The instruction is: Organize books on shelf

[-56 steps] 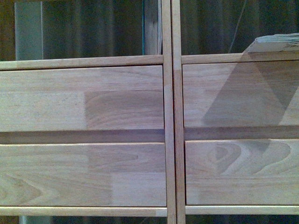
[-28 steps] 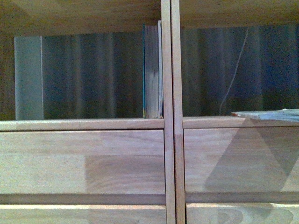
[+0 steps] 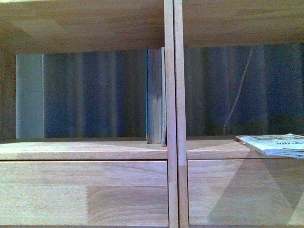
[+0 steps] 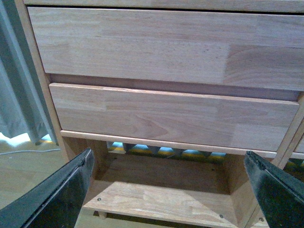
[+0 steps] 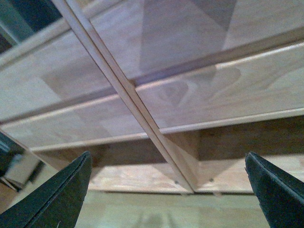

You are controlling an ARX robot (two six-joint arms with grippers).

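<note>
Front view: the thick book (image 3: 155, 95) stands upright in the left compartment of the shelf (image 3: 80, 149), against the centre posts (image 3: 174, 95). The thin paperback (image 3: 275, 144) lies flat in the right compartment.

Left wrist view: the left gripper (image 4: 168, 153) gapes wide and empty before the drawer fronts (image 4: 166, 114).

Right wrist view: the right gripper (image 5: 167, 155) is likewise wide and empty.

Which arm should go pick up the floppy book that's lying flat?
Right, probably. The floppy book lies flat to the right of the centre posts, on that arm's side. The right claw and left claw are both open and empty.
</note>
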